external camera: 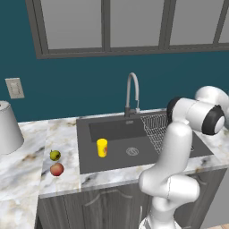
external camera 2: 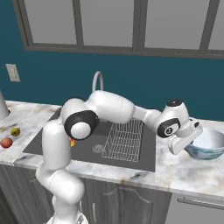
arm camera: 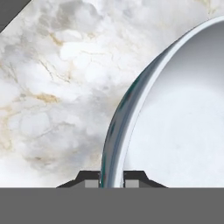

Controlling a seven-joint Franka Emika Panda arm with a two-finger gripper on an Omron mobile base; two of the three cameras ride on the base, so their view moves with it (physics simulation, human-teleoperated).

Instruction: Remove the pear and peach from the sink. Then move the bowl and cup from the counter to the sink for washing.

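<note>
Bowl rim pinched by gripper; bare counter beside.

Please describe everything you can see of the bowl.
The bowl is wide, round and pale bluish-white with a glassy look and a thin rim. It sits upright on the marble counter, to the right of the sink. The claw is shut on its near rim, one tip on each side.
</note>
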